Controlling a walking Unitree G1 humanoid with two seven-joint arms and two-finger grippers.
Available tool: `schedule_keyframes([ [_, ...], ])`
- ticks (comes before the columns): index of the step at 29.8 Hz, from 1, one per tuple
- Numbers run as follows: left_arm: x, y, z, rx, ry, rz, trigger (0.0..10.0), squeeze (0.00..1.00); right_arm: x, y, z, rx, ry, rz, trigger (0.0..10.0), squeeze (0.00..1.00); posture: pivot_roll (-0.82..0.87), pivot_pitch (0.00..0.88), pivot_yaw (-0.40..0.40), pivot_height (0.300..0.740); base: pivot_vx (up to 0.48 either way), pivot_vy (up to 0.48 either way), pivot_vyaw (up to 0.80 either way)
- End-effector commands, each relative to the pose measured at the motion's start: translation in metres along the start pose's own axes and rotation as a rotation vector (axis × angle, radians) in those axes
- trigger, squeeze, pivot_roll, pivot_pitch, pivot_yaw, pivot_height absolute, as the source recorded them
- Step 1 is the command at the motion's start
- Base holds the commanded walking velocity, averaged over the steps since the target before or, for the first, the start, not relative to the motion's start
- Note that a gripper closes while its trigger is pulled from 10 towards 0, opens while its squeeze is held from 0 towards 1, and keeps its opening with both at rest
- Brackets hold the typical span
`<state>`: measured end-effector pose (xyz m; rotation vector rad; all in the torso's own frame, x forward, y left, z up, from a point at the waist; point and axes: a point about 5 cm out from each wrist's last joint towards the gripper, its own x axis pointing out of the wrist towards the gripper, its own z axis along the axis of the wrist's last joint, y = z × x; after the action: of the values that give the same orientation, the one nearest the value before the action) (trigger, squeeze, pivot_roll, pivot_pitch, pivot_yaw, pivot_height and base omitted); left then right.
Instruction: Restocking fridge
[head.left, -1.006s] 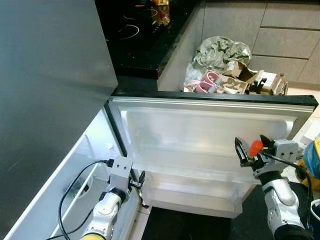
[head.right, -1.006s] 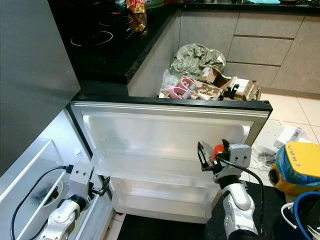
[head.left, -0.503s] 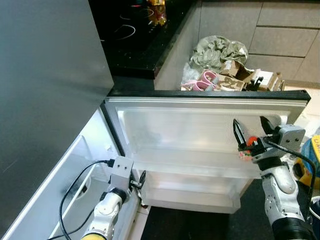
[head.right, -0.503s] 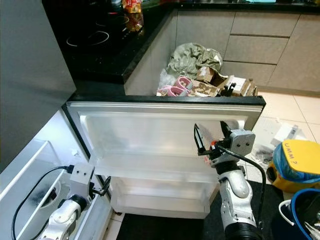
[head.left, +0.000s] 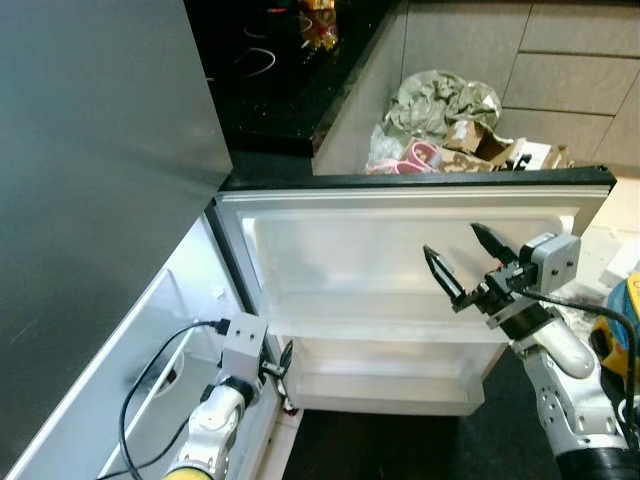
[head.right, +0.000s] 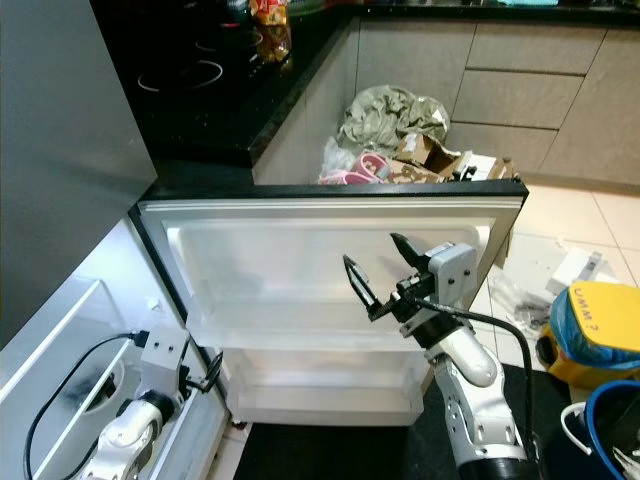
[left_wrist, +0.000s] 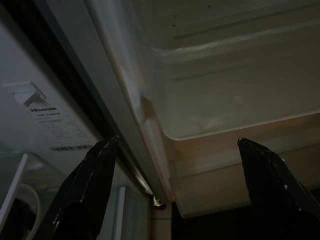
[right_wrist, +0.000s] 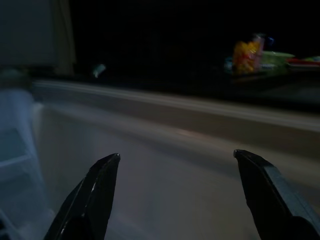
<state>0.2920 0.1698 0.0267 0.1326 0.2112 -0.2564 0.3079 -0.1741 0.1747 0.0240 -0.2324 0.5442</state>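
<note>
The fridge door (head.left: 340, 250) stands swung open, its white inner face and upper door shelf (head.left: 380, 335) turned toward me. My right gripper (head.left: 454, 241) hovers in front of that inner face above the shelf, open wide, with nothing between its fingers; in the right wrist view (right_wrist: 177, 155) the two black fingers (right_wrist: 95, 200) frame the pale door liner. My left gripper (head.left: 281, 358) sits low at the hinge side, beside the lower door shelf (head.left: 390, 385). It is open in the left wrist view (left_wrist: 177, 141), straddling the door's edge.
A grey cabinet panel (head.left: 90, 150) rises on the left above the lit fridge interior (head.left: 150, 340). Behind the door are a black counter with a cooktop (head.left: 270, 70) and a heap of bags and cartons (head.left: 450, 130). A yellow bin (head.right: 600, 325) and blue bucket (head.right: 610, 420) lie on the floor, right.
The right gripper held a small orange thing a second ago; now its fingers are empty and spread wider, and it has moved left along the door. The left arm has stayed put.
</note>
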Motion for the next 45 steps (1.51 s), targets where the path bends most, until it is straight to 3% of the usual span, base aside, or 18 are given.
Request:
schedule_keyframes([
  [1, -0.003, -0.003, -0.008, -0.017, 0.030, -0.005, 10.0, 0.00, 0.000, 0.002, 0.004, 0.031, -0.015, 0.013, 10.0, 0.00, -0.03, 0.121, 0.065, 0.740, 0.000, 0.000, 0.00],
  [4, -0.003, -0.004, -0.008, -0.017, 0.029, -0.005, 10.0, 0.00, 0.002, 0.001, 0.016, 0.093, -0.068, 0.015, 10.0, 0.00, -0.03, 0.121, 0.065, 0.740, 0.000, 0.000, 0.00],
  [7, -0.002, -0.004, -0.007, -0.020, 0.027, -0.004, 10.0, 0.00, -0.002, 0.006, 0.023, 0.150, -0.051, 0.128, 10.0, 0.00, -0.03, 0.118, 0.064, 0.740, 0.000, 0.000, 0.00],
  [9, -0.002, -0.004, -0.007, -0.022, 0.025, -0.004, 10.0, 0.00, -0.019, 0.016, 0.005, 0.130, 0.161, 0.299, 10.0, 0.00, -0.03, 0.114, 0.064, 0.740, 0.000, 0.000, 0.00],
  [12, -0.002, -0.004, -0.007, -0.022, 0.025, -0.004, 10.0, 0.00, -0.025, 0.018, -0.001, 0.128, 0.213, 0.333, 10.0, 0.00, -0.04, 0.113, 0.064, 0.740, 0.000, 0.000, 0.00],
  [15, -0.002, -0.003, -0.007, -0.021, 0.027, -0.004, 10.0, 0.00, -0.044, 0.023, -0.021, 0.065, 0.429, 0.403, 10.0, 0.00, -0.04, 0.109, 0.065, 0.740, 0.000, 0.000, 0.00],
  [17, -0.002, -0.003, -0.007, -0.021, 0.027, -0.004, 10.0, 0.00, -0.044, 0.023, -0.021, 0.065, 0.429, 0.403, 10.0, 0.00, -0.04, 0.109, 0.065, 0.740, 0.000, 0.000, 0.00],
  [18, -0.002, -0.003, -0.008, -0.020, 0.032, -0.005, 10.0, 0.00, -0.050, 0.027, -0.031, 0.063, 0.501, 0.415, 10.0, 0.00, -0.05, 0.098, 0.071, 0.740, 0.000, 0.000, 0.00],
  [19, -0.002, -0.003, -0.008, -0.020, 0.032, -0.005, 10.0, 0.00, -0.050, 0.027, -0.031, 0.063, 0.501, 0.415, 10.0, 0.00, -0.05, 0.098, 0.071, 0.740, 0.000, 0.000, 0.00],
  [23, -0.003, -0.005, -0.015, -0.012, 0.065, -0.017, 10.0, 0.00, -0.068, 0.039, -0.064, 0.084, 0.692, 0.438, 10.0, 0.00, -0.06, 0.085, 0.072, 0.740, 0.000, 0.000, 0.00],
  [26, -0.007, -0.006, -0.026, -0.009, 0.122, -0.022, 10.0, 0.00, -0.078, 0.039, -0.091, 0.117, 0.788, 0.334, 10.0, 0.00, -0.06, 0.078, 0.070, 0.740, 0.000, 0.000, 0.00],
  [28, -0.013, -0.006, -0.037, 0.000, 0.176, -0.023, 10.0, 0.00, -0.088, 0.035, -0.116, 0.085, 0.871, 0.214, 10.0, 0.00, -0.07, 0.069, 0.071, 0.740, 0.000, 0.000, 0.00],
  [29, -0.013, -0.006, -0.037, 0.000, 0.176, -0.023, 10.0, 0.00, -0.088, 0.035, -0.116, 0.085, 0.871, 0.214, 10.0, 0.00, -0.07, 0.069, 0.071, 0.740, 0.000, 0.000, 0.00],
  [30, -0.018, -0.006, -0.044, 0.002, 0.209, -0.017, 10.0, 0.00, -0.097, 0.034, -0.132, 0.058, 0.915, 0.123, 10.0, 0.00, -0.07, 0.061, 0.072, 0.740, 0.000, 0.000, 0.00],
  [34, -0.029, -0.003, -0.061, -0.033, 0.288, 0.016, 10.0, 0.00, -0.133, 0.038, -0.173, 0.129, 1.058, -0.160, 10.0, 0.00, -0.06, 0.049, 0.072, 0.740, 0.000, 0.000, 0.00],
  [37, -0.036, 0.000, -0.069, -0.052, 0.325, 0.045, 10.0, 0.00, -0.156, 0.041, -0.188, 0.108, 1.130, -0.263, 10.0, 0.00, -0.07, 0.043, 0.073, 0.740, 0.000, 0.000, 0.00],
  [41, -0.047, 0.004, -0.081, -0.074, 0.381, 0.086, 10.0, 0.00, -0.176, 0.042, -0.197, 0.066, 1.113, -0.410, 10.0, 0.00, -0.08, 0.032, 0.076, 0.740, 0.000, 0.000, 0.00],
  [45, -0.049, 0.002, -0.086, -0.083, 0.403, 0.097, 10.0, 0.00, -0.179, 0.042, -0.200, 0.041, 1.075, -0.481, 10.0, 0.00, -0.09, 0.018, 0.072, 0.740, 0.000, 0.000, 0.00],
])
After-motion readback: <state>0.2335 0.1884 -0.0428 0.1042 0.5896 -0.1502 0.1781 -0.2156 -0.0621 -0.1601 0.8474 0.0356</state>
